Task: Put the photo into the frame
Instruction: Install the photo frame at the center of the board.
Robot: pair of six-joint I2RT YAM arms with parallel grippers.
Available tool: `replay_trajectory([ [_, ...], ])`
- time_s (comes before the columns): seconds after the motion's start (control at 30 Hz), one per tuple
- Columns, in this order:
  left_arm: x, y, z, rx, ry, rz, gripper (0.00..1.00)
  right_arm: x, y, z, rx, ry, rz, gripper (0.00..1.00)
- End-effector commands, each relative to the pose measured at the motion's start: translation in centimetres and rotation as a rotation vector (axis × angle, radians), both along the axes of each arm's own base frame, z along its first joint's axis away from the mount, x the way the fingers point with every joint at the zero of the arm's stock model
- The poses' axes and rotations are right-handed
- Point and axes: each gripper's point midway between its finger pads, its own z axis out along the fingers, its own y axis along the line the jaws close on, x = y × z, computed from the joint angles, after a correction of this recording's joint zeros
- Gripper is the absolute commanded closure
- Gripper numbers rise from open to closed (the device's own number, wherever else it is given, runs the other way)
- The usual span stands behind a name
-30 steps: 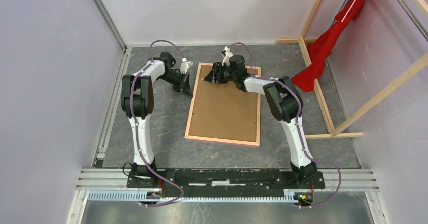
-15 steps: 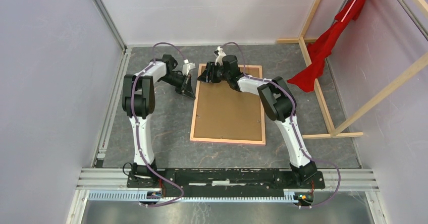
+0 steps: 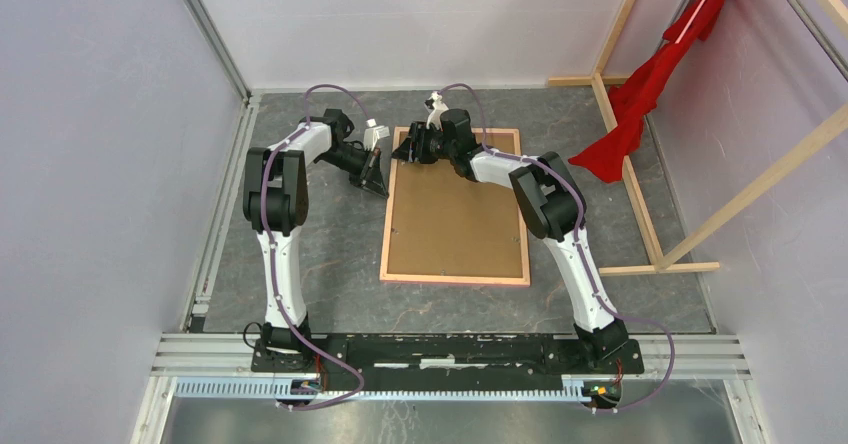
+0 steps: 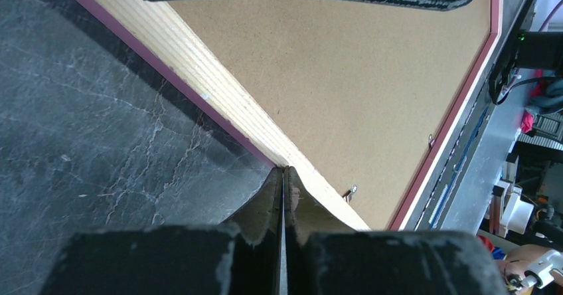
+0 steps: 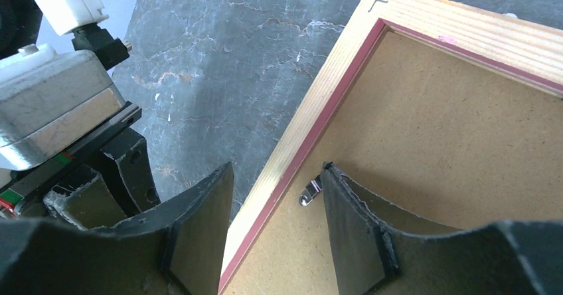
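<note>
The frame [image 3: 456, 279] lies face down on the table [image 3: 330, 294]. The photo [image 3: 455, 214] sits inside it, brown back up, apparently seated.

The left gripper [image 4: 284, 175] is fully closed on nothing, its tips against the outer edge of the frame's left rail.

The right gripper [image 5: 279, 175] is about half open and holds nothing. It straddles that rail near the frame's far-left corner, with 1 finger outside the frame and 1 on the photo's back beside a small clip [image 5: 307, 193].

Risks, as I judge them:
- A push from the closed left tips could skid or twist the frame.
- The inner right finger could snag the clip or lever the photo up.
- Clamping and lifting the rail could let an unsecured photo drop out.
</note>
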Motion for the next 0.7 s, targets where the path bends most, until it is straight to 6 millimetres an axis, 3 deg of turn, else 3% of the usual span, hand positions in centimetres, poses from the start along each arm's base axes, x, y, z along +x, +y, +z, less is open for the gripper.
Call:
replay_trajectory([
  [0.0,-1.8,-0.7,-1.4,0.017,0.031,-0.066,0.95,-1.6,1.1,-1.7,0.013,0.064,0.043,0.42],
  [0.27,-1.7,-0.6,-1.4,0.025,0.025,-0.066,0.95,-2.9,2.2,-1.6,0.040,0.087,0.081,0.43],
  [0.4,-1.7,-0.6,-1.3,0.028,0.020,-0.069,0.95,-3.2,2.7,-0.5,0.062,0.074,0.096,0.42],
  [0.67,-1.8,-0.4,-1.2,0.036,0.016,-0.071,0.96,0.1,-2.3,3.3,0.049,-0.016,-0.031,0.38],
])
